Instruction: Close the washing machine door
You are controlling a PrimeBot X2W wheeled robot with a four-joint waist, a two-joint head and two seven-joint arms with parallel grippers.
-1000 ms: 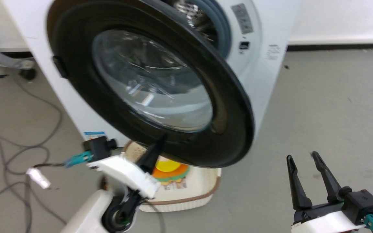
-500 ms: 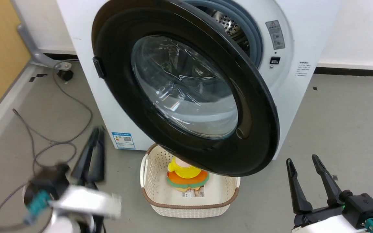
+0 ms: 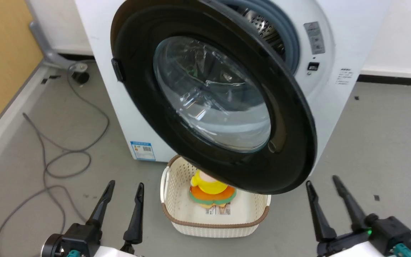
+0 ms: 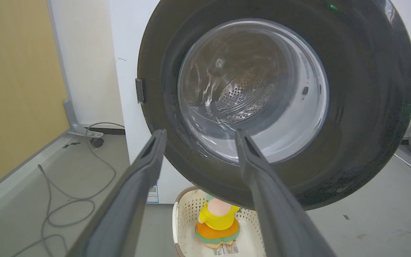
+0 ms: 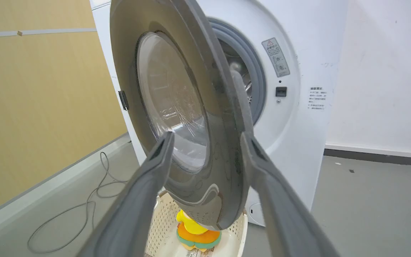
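The washing machine door (image 3: 177, 46) (image 4: 366, 89) (image 5: 223, 142), round and black-rimmed with a bulging glass window, hangs partly open from its hinge at the left, its free right edge swung out from the white washing machine (image 3: 337, 46) (image 5: 298, 53). Behind that edge I see the grey rubber ring and the steel drum (image 3: 268, 30). My left gripper (image 3: 125, 188) (image 4: 199, 134) is open well above the floor, below and left of the door, touching nothing. My right gripper (image 3: 321, 181) (image 5: 207, 137) is open too, just below the door's lower right rim, empty.
A white basket (image 3: 216, 226) with a brown rim stands on the floor under the door, holding a yellow and orange toy (image 3: 211, 191). Grey cables (image 3: 59, 157) loop over the floor at the left, beside a yellow wall (image 3: 2, 60). Bare grey floor (image 3: 380, 142) lies at the right.
My left arm has drawn back from under the door's lower rim to the lower left, and its gripper is now open. The camera has shifted, showing more of the floor at the left.
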